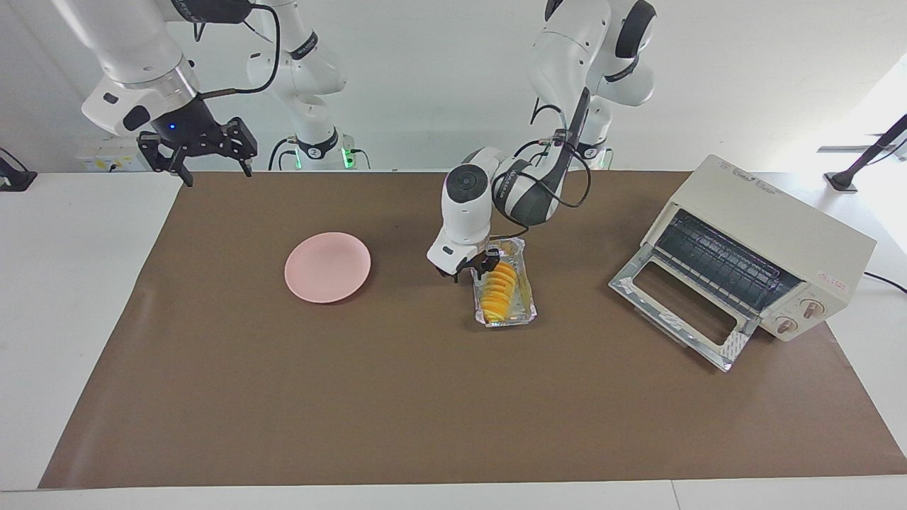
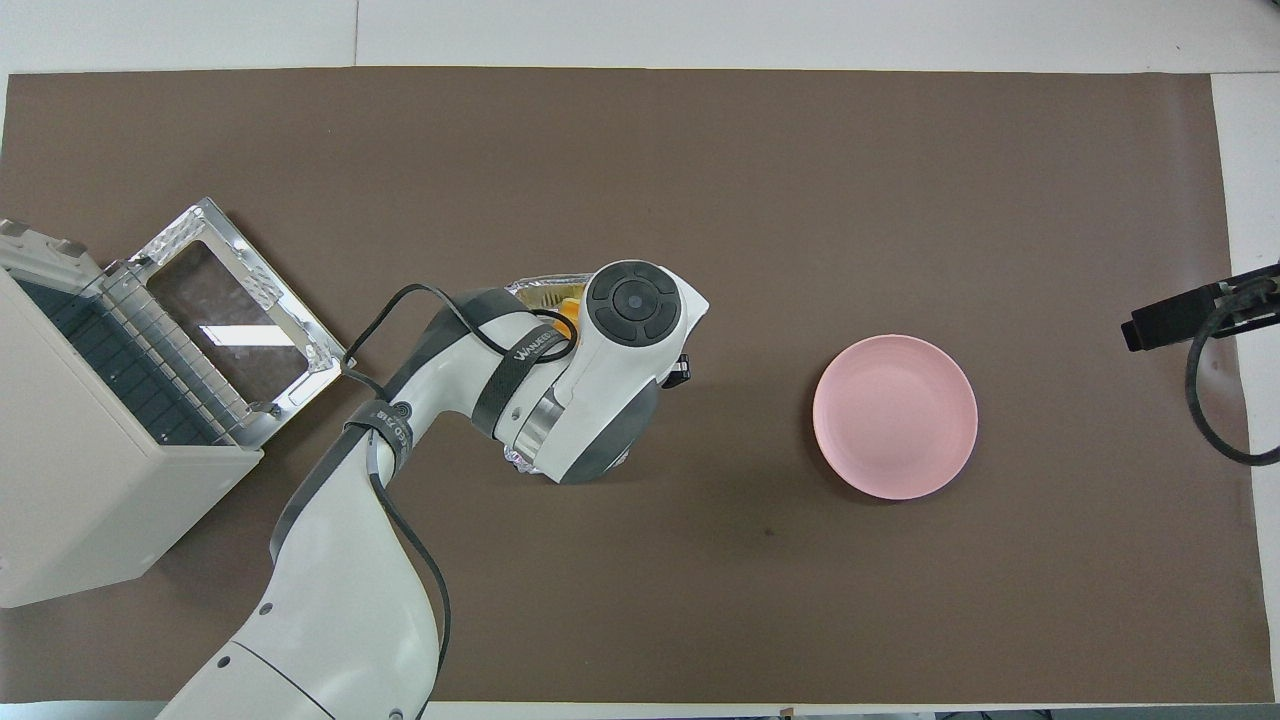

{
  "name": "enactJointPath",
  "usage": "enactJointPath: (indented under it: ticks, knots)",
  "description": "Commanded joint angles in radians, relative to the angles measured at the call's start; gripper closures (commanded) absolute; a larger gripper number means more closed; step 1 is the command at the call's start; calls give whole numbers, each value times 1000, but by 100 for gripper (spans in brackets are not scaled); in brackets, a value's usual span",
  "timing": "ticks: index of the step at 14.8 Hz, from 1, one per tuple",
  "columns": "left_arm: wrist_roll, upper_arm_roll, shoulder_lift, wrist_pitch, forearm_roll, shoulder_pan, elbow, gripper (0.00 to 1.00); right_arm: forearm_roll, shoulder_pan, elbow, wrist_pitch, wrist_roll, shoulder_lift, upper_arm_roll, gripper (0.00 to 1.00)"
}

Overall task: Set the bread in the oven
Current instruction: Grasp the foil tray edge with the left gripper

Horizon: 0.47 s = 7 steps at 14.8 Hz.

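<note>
The bread [image 1: 499, 287], a row of yellow-orange slices, lies in a crinkled foil tray [image 1: 528, 303] at mid-table. My left gripper [image 1: 471, 269] is down at the tray's end nearer the robots, against the first slices. In the overhead view the left arm's wrist covers most of the tray [image 2: 540, 288], and only a bit of bread [image 2: 567, 312] shows. The cream-white oven [image 1: 772, 219] stands at the left arm's end of the table with its glass door [image 1: 684, 308] dropped open and the rack showing. My right gripper [image 1: 216, 173] hangs open above the mat's short edge, waiting.
A round pink plate [image 1: 327, 267] sits on the brown mat [image 1: 354, 397] toward the right arm's end, beside the tray. In the overhead view the oven [image 2: 80, 480] and the plate [image 2: 895, 416] flank the left arm. A black stand [image 1: 843, 180] is by the oven.
</note>
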Motion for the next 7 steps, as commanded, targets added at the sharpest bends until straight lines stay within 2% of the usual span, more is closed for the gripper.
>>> enactJointPath:
  ticks: [1,5,7]
  knots:
    - [-7,12,-32,-7,-18,-4,-42,100,4,-6,-38,-2,68,-31,7,0]
    - [-8,13,-35,-59,-30,43,-33,100,6,-11,-38,3,67,-29,7,0]
    - [-11,21,-32,-126,-31,63,-6,100,9,-15,-37,0,67,-31,7,0]
